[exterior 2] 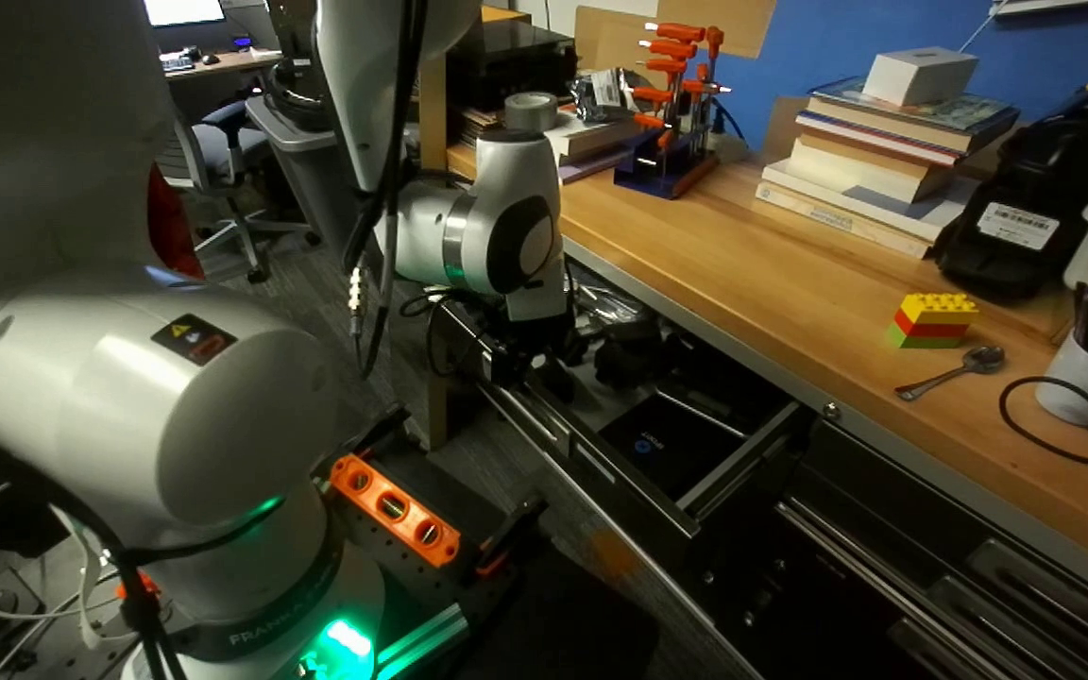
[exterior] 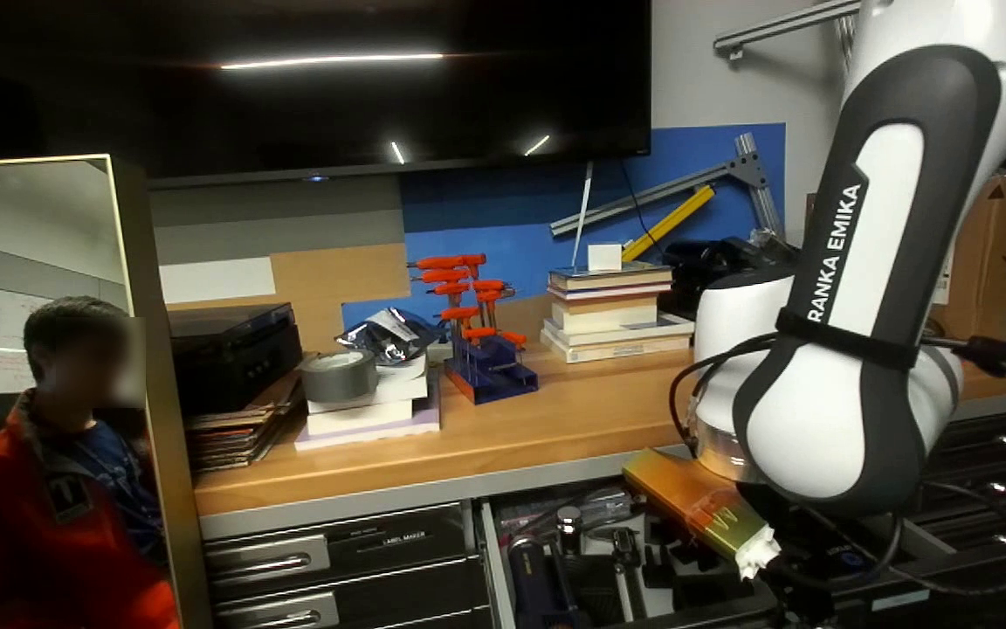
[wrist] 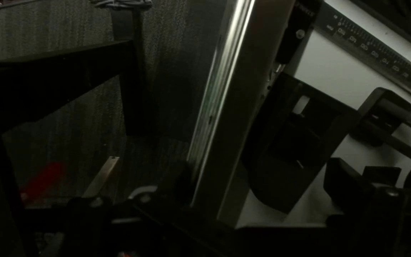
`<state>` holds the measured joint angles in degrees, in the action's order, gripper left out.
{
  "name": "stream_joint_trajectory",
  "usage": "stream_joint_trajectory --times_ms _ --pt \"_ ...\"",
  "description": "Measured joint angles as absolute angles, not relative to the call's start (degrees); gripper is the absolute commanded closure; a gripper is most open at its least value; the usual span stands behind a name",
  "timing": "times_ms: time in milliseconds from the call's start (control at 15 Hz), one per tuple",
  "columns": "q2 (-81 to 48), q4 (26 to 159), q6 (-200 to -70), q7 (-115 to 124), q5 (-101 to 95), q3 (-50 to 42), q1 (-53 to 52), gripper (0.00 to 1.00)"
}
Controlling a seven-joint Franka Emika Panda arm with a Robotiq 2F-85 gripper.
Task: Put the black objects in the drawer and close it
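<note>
The drawer (exterior 2: 742, 469) is pulled out under the bench in both exterior views. Black objects (wrist: 294, 185) rest on its pale floor, among them a chunky slotted piece beside the metal drawer wall (wrist: 223, 135) in the wrist view. More dark pieces (exterior 2: 627, 351) sit further along inside. My gripper (wrist: 259, 173) is open at the drawer's side, one dark finger (wrist: 346, 178) over the interior and the opposite one near the wall's outer face. Nothing appears held. In an exterior view, the gripper (exterior 2: 539, 362) hangs low at the drawer; elsewhere the arm hides it.
On the wooden bench (exterior: 555, 428) stand stacked books (exterior: 612, 323), the red-handled rack (exterior: 490, 367) and a tape roll (exterior: 339, 377). A gold box-like piece (exterior: 686, 498) shows below the arm. Shut drawers (exterior: 267, 559) flank the open one. A person (exterior: 58, 454) is at far left.
</note>
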<state>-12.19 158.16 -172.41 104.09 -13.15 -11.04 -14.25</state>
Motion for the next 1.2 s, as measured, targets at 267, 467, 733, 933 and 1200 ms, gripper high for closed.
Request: stream_joint_trajectory --times_ms 267,467,733,933,1200 --pt "-14.6 158.2 -181.2 108.9 -21.3 -20.6 -20.1 0.00" --pt "-16.7 158.2 -187.3 108.8 -23.5 -28.2 -25.1 0.00" --pt "-19.2 158.1 -192.9 107.8 -23.5 -32.1 -28.1 0.00" --pt "-20.9 158.2 -196.8 105.1 -23.1 -36.9 -33.4 0.00" --pt "-22.2 157.9 -198.4 101.2 -21.0 -43.8 -42.5 0.00"
